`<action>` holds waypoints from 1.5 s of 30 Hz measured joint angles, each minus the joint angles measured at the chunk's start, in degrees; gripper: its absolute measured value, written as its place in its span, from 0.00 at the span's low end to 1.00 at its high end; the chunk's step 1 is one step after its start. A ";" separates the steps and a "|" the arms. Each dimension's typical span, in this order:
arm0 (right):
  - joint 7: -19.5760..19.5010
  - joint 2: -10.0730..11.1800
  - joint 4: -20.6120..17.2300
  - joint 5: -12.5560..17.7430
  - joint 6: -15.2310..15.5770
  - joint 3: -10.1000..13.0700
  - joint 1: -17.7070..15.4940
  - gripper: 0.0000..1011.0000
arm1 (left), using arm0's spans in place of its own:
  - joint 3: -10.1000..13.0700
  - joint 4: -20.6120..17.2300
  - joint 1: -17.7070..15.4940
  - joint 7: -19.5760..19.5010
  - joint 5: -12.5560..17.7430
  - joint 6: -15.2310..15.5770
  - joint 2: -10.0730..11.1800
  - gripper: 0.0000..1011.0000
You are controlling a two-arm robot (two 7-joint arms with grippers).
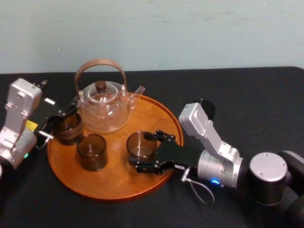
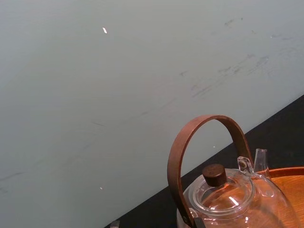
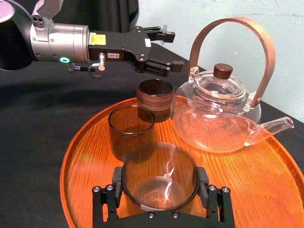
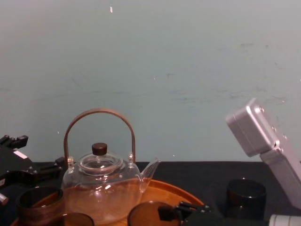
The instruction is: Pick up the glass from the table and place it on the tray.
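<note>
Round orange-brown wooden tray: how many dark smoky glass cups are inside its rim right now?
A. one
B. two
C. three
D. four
C: the round orange-brown wooden tray holds three dark smoky glass cups: the left cup by the left gripper, the middle cup, and the right cup in the right gripper. A fourth cup stands on the black cloth table.

Teapot [image 2: 228, 199] base cut off in left wrist view, glass [image 4: 146, 214] bottom cropped in chest view — dark cup [image 1: 206, 103] half-hidden
</note>
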 joint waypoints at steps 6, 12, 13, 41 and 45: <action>0.00 0.03 -0.05 0.03 -0.04 0.03 -0.02 0.99 | 0.00 0.00 0.00 0.00 0.00 0.00 0.00 0.99; 0.00 0.04 -0.05 0.06 -0.06 0.03 -0.02 0.99 | 0.00 0.00 0.00 0.00 0.00 0.00 0.00 0.99; 0.00 0.04 -0.05 0.07 -0.06 0.03 -0.03 0.99 | 0.00 0.00 0.00 0.00 0.00 0.00 0.00 0.99; -0.25 5.82 -11.19 4.81 -5.31 6.65 -4.98 0.99 | 0.00 0.00 0.00 0.00 0.00 0.00 0.00 0.99; -0.25 7.15 -12.63 5.64 -6.15 7.73 -6.64 0.99 | 0.00 0.00 0.00 0.00 0.00 0.00 0.00 0.99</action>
